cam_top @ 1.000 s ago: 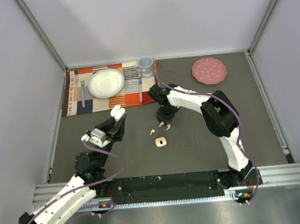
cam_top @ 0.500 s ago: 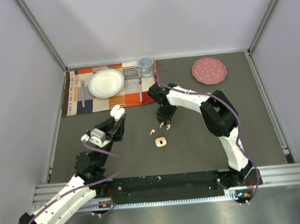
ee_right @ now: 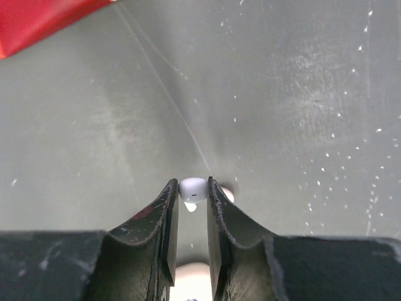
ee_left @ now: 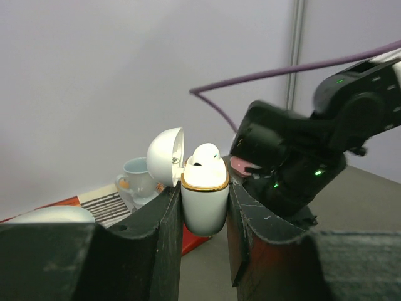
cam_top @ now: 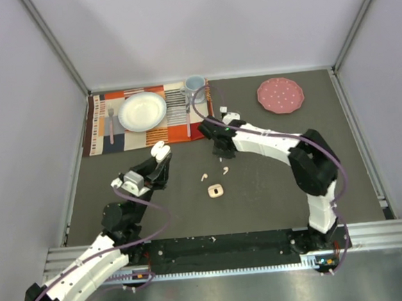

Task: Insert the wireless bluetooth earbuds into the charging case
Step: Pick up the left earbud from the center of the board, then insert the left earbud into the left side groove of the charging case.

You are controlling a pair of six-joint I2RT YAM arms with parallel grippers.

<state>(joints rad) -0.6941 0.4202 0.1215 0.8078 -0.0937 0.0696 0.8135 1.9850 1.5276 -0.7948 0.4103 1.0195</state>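
1. The right gripper [ee_right: 190, 187] is clenched on a white earbud [ee_right: 193, 187], pinched at the very fingertips over the grey table [ee_right: 282, 94].
2. The left gripper [ee_left: 205, 195] grasps the charging case [ee_left: 205, 207] upright (its lid [ee_left: 166, 155] is open), and a seated earbud [ee_left: 205, 155] sits in it.
3. A loose earbud [cam_top: 204, 176] lies on the table.

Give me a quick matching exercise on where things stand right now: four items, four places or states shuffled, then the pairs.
Items:
1. white charging case
2. earbud
3. tan case
4. pink plate

Places or states:
a. at the far right of the table
b. pinched in the right gripper
c. lying near the middle of the table
d. lid open, held in the left gripper

Pairs: 1-d, 2-b, 3-c, 4-a
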